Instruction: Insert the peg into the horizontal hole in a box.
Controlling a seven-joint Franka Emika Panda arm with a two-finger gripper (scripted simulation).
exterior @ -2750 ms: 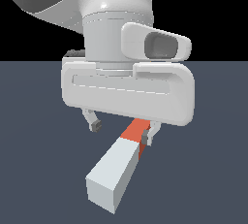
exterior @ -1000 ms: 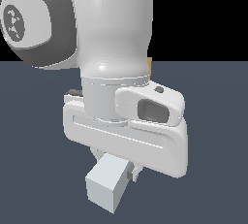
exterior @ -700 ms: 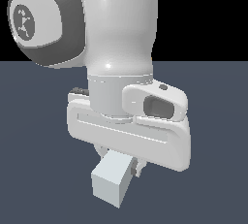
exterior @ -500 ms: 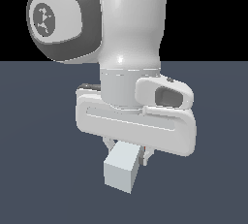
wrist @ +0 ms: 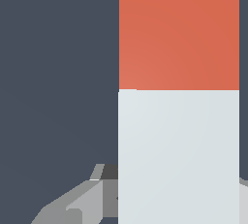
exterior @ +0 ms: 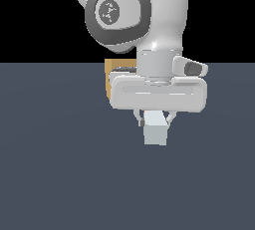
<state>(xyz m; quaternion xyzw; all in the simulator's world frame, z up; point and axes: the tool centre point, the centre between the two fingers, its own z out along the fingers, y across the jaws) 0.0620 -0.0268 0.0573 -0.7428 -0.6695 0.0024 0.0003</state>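
Exterior view: nearest, the peg (exterior: pixel 155 130) shows its pale end face, clamped between the narrowly parted fingers of the gripper (exterior: pixel 156 119). It looks rigid and light, held by its pale half. Behind, the box (exterior: pixel 118 69) sits partly hidden.

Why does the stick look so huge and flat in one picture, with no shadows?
Wrist view: the camera sits close above the peg, so it spans the frame top to bottom; flat, even rendering, no shadow or glare. Exterior view: the peg is small under the gripper, sharp, no blur; the box is mostly hidden.
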